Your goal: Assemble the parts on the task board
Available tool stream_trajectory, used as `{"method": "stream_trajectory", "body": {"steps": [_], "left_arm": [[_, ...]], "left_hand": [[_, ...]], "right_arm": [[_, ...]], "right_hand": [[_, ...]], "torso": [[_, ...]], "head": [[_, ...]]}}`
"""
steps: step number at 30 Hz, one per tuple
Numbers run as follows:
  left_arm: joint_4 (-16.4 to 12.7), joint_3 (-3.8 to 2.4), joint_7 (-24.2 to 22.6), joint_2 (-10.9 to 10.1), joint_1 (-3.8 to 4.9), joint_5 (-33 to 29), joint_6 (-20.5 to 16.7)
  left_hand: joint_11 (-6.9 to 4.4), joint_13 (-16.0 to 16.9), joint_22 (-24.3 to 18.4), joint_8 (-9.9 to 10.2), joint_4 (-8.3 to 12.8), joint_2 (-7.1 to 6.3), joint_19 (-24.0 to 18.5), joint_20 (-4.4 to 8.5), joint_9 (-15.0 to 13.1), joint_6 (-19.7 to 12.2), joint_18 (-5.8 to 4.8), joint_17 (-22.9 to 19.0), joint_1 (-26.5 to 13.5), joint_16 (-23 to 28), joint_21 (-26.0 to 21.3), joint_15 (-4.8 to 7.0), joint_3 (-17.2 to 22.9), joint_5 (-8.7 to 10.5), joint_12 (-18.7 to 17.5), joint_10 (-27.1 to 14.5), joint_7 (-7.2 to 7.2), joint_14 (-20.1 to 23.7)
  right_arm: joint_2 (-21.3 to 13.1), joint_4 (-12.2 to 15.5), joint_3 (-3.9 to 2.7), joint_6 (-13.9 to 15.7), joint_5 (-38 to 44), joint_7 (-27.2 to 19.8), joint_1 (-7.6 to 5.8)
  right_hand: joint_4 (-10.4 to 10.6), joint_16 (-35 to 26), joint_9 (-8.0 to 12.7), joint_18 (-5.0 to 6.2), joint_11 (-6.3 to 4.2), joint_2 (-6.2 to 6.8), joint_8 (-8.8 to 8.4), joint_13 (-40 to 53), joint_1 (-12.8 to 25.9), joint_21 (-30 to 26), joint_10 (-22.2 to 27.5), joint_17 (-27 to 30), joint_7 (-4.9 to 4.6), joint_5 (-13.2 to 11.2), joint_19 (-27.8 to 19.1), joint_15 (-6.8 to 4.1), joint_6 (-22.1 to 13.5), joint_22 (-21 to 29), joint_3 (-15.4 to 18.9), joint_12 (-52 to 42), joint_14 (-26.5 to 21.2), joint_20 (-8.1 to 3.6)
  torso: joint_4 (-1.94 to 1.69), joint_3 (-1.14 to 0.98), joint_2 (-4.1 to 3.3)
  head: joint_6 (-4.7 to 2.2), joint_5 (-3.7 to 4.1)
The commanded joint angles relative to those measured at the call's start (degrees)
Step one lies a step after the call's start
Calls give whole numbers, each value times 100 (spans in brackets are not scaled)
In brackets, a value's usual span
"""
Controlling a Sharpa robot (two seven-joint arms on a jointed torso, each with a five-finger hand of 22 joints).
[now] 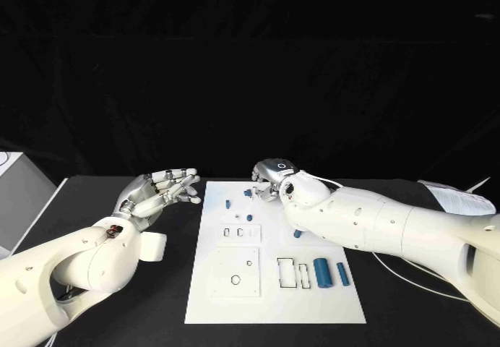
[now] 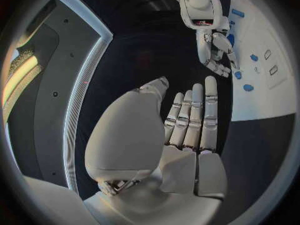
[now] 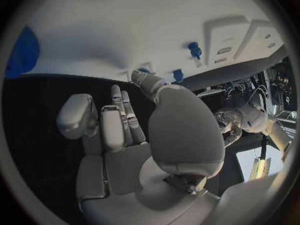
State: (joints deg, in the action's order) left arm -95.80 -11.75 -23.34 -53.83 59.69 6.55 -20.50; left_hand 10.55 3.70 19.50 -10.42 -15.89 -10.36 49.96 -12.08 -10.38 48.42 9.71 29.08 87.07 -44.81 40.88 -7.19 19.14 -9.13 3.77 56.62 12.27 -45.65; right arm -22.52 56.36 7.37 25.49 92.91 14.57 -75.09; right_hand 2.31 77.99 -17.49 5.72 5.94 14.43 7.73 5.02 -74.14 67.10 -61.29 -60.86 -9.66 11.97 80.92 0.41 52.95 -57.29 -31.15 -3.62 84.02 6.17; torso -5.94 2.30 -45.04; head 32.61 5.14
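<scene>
The white task board (image 1: 273, 303) lies in the middle of the black table. My right hand (image 1: 274, 179) hovers over its far edge, fingers pointing down beside a small blue part (image 1: 248, 192). In the right wrist view the thumb tip reaches close to a small blue part (image 3: 145, 71), and the fingers (image 3: 119, 97) stand apart from the thumb with nothing between them. More blue parts lie on the board: a small one (image 1: 228, 204), another (image 1: 299, 233), and two cylinders (image 1: 322, 271) (image 1: 343, 273). My left hand (image 1: 164, 190) is held above the table left of the board, fingers spread and empty.
A white box (image 1: 16, 195) stands at the table's left edge. White sheets (image 1: 459, 196) lie at the far right, and a thin cable (image 1: 408, 280) runs beneath my right arm. The board has several rectangular recesses (image 1: 235, 271).
</scene>
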Motion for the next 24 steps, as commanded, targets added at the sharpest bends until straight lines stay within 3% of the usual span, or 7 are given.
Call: {"method": "stream_trajectory", "body": {"steps": [1,13,18,24], "left_arm": [[-13,-5,-35,4,4,23,45],[5,-5,-38,-1,4,23,51],[7,-5,-35,-4,4,22,53],[8,-5,-29,-4,4,21,57]], "left_hand": [[-6,2,6,27,37,-12,-51,4,5,-36,50,-4,58,-33,27,7,6,22,-4,-47,129,41],[-6,2,14,29,38,-11,-66,1,6,-36,50,-8,62,-39,40,5,7,21,-2,-50,128,52],[-6,2,14,29,38,-11,-66,1,6,-36,50,-8,62,-39,40,5,7,21,-2,-50,128,52],[-6,2,14,29,38,-11,-66,1,6,-36,50,-8,62,-39,40,5,7,21,-2,-50,128,52]], "right_arm": [[-25,30,1,-23,23,-68,0],[-276,411,1,526,-125,-407,-4],[-296,521,0,554,-177,-493,-17],[-191,472,-2,464,-196,-581,-26]], "right_hand": [[-11,-36,-8,43,2,-18,-5,-2,-53,-39,9,3,17,30,-19,30,24,9,38,-9,44,-1],[37,46,-52,15,-45,-28,64,70,-57,55,-400,-104,41,137,59,-8,242,-148,-63,-78,87,-36],[93,75,-64,7,-47,37,71,92,27,81,-471,-139,39,54,74,-11,282,-192,-45,-58,97,-40],[76,79,-87,6,-65,11,99,122,-39,79,-481,-118,71,-70,66,-20,354,-205,-102,-35,89,-46]], "torso": [[3,-1,-1],[9,-1,0],[2,10,5],[-13,18,0]], "head": [[-11,4],[-28,-20],[-39,-10],[-64,5]]}}
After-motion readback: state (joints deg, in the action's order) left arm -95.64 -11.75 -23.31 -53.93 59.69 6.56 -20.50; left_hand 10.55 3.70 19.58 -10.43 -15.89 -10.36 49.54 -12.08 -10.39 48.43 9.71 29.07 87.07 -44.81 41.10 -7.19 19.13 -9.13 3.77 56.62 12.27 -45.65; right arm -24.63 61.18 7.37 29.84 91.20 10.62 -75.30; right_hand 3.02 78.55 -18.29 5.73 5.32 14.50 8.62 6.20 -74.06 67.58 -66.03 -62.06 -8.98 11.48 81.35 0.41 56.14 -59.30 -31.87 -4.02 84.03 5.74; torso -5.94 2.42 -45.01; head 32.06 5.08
